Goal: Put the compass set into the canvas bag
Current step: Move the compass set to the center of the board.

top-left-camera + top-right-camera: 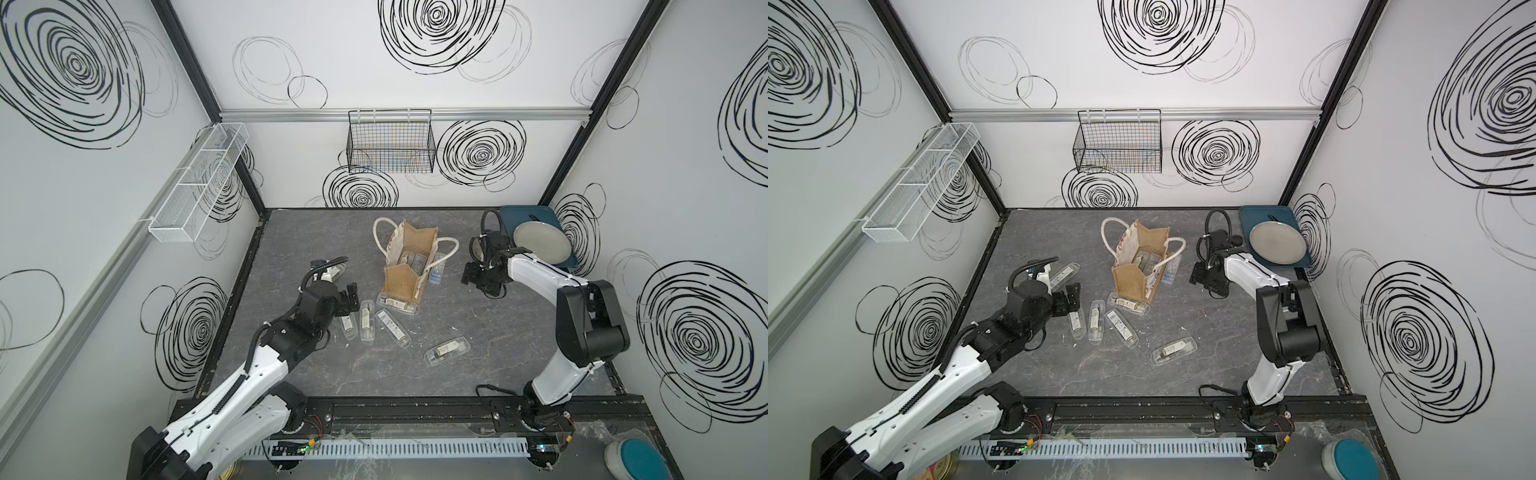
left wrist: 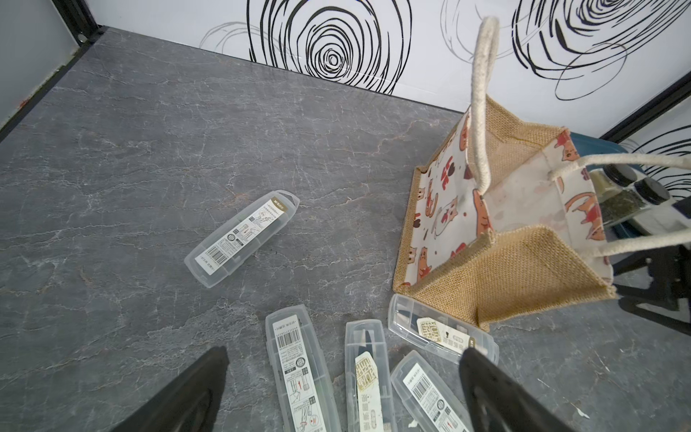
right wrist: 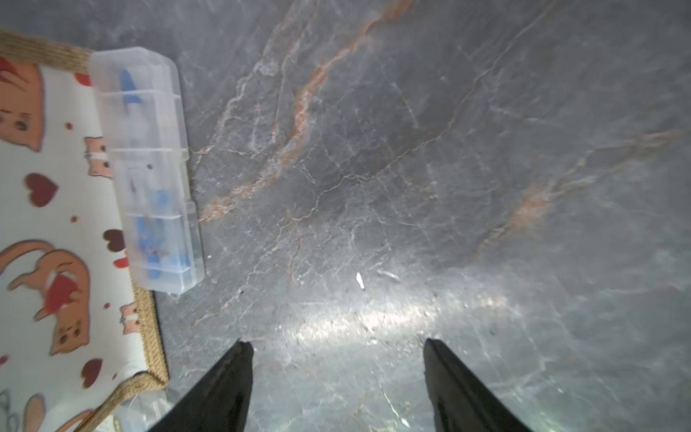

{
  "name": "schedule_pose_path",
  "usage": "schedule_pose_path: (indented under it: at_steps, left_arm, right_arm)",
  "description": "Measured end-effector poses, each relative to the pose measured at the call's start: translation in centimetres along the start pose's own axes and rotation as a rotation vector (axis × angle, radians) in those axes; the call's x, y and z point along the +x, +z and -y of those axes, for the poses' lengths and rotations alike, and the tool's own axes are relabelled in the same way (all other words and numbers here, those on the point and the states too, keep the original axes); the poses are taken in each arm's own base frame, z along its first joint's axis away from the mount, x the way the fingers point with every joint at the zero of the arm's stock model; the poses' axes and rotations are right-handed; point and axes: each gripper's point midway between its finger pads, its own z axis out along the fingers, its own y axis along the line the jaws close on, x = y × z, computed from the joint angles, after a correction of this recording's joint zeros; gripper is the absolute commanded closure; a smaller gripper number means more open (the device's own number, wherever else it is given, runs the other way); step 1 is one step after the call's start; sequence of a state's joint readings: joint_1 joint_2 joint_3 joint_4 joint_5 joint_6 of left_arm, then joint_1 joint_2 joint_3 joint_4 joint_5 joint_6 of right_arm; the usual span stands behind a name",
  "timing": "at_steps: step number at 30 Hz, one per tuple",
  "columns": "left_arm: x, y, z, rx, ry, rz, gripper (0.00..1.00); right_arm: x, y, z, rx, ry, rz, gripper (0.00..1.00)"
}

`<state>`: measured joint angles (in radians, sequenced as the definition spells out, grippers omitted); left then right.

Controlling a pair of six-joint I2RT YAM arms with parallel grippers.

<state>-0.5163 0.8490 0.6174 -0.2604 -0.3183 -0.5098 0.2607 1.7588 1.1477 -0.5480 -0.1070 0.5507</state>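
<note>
We found several compass sets (image 1: 409,259) standing inside the canvas bag (image 1: 405,284); a blue compass set (image 3: 149,168) lay against its printed side, another case (image 2: 441,333) at its burlap end. The left gripper (image 2: 343,351) hovered near that end, jaws wide apart, empty. Beside the printed side, the right gripper (image 3: 336,341) hung over the tabletop (image 3: 448,149), jaws apart, also empty.

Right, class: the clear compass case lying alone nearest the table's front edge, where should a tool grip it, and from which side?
Across its narrow width at mid-length, coming straight down from above. The lone compass case lies flat on the table, so only its two long side edges offer opposing faces, and nothing crowds them.
</note>
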Motion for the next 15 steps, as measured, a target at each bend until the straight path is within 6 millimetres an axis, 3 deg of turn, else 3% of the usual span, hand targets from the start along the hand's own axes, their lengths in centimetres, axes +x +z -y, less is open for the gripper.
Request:
schedule_pose_path:
  at_steps: [7,15]
  left_arm:
    - [0.1,0.2,-0.2,-0.016,0.004,-0.002,0.01]
    - [0.2,0.4,-0.4,-0.030,0.013,-0.007,0.01]
  right_arm:
    - [-1.9,2.9,-3.8,-0.043,0.000,-0.012,0.24]
    - [-4.2,4.8,-5.7,-0.056,0.014,-0.007,0.21]
